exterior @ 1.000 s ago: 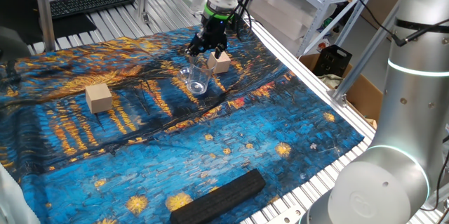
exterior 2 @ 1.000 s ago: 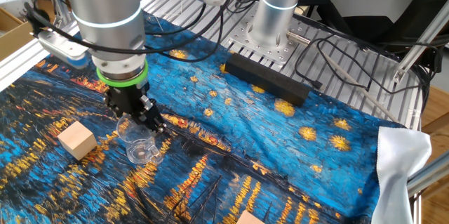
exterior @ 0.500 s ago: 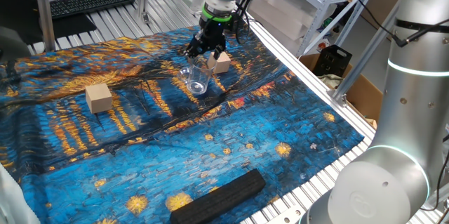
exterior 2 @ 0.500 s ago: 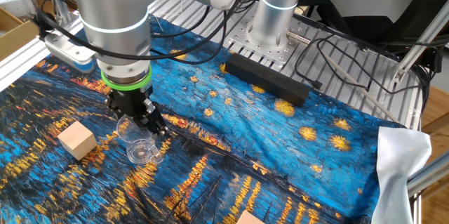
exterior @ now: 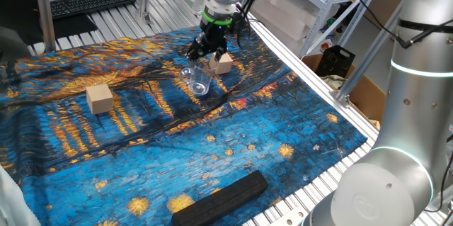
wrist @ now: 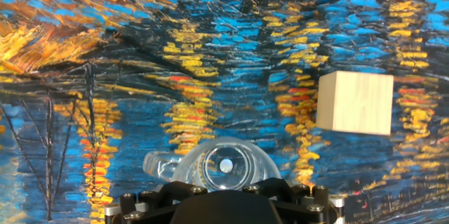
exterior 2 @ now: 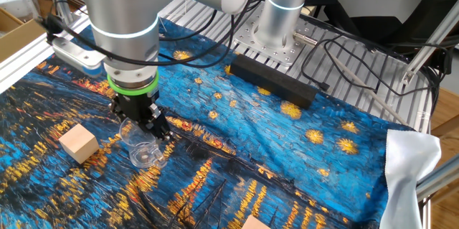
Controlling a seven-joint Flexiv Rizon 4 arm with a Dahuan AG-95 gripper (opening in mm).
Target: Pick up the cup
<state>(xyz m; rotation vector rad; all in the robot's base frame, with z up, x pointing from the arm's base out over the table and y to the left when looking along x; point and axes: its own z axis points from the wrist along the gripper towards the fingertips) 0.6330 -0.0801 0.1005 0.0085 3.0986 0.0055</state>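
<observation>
The clear cup [exterior: 199, 81] stands upright on the blue painted cloth, also in the other fixed view [exterior 2: 143, 148]. My gripper [exterior: 202, 52] hangs just above its rim, the jaws spread apart and empty; it shows in the other fixed view [exterior 2: 140, 118] too. In the hand view the cup [wrist: 224, 166] lies straight below, round rim facing up, at the bottom centre, partly hidden by the black gripper body [wrist: 224, 206]. The fingers show at the bottom edge there.
A tan wooden cube [exterior: 221, 63] sits right behind the cup, and shows in the hand view [wrist: 354, 102]. Another cube [exterior: 100, 98] lies to the left. A black bar [exterior: 223, 196] lies near the front edge. The cloth is wrinkled.
The gripper has come down slightly over the cup. The cup has not moved.
</observation>
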